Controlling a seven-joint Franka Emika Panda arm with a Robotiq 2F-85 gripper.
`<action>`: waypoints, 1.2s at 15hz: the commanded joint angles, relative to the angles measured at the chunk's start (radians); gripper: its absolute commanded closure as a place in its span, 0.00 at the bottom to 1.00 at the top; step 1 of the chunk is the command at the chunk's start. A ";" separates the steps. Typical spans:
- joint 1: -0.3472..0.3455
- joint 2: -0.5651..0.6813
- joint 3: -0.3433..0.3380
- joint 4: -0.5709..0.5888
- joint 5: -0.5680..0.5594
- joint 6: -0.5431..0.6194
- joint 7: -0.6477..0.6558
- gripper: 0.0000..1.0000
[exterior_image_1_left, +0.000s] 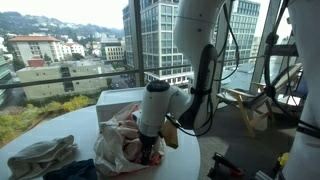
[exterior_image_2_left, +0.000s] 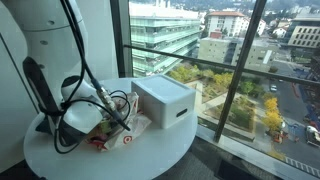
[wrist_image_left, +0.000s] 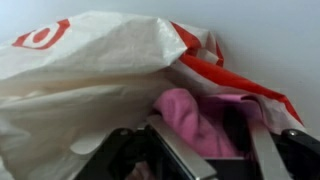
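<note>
A white plastic bag (wrist_image_left: 90, 80) with red print lies crumpled on the round white table (exterior_image_1_left: 60, 125), and shows in both exterior views (exterior_image_1_left: 118, 140) (exterior_image_2_left: 112, 128). Inside its mouth lies a pink cloth (wrist_image_left: 190, 115). My gripper (wrist_image_left: 212, 125) reaches down into the bag's opening (exterior_image_1_left: 148, 153), its jaws standing apart on either side of the pink cloth. The left finger (wrist_image_left: 185, 155) rests against the cloth, and a dark gap remains on the right finger's side. In an exterior view the gripper (exterior_image_2_left: 100, 125) is partly hidden by the arm and cables.
A white box (exterior_image_2_left: 165, 100) (exterior_image_1_left: 120, 98) stands on the table by the window side. A grey cloth bundle (exterior_image_1_left: 40, 155) lies near the table's front edge. Tall glass windows enclose the table (exterior_image_2_left: 150, 152). A wooden frame (exterior_image_1_left: 245, 105) stands beyond the arm.
</note>
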 joint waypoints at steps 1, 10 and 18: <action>-0.016 -0.022 0.033 -0.010 0.050 -0.009 -0.059 0.65; 0.039 -0.180 0.034 -0.002 -0.004 -0.108 -0.013 0.98; 0.048 -0.171 0.024 0.134 -0.174 -0.107 0.041 0.98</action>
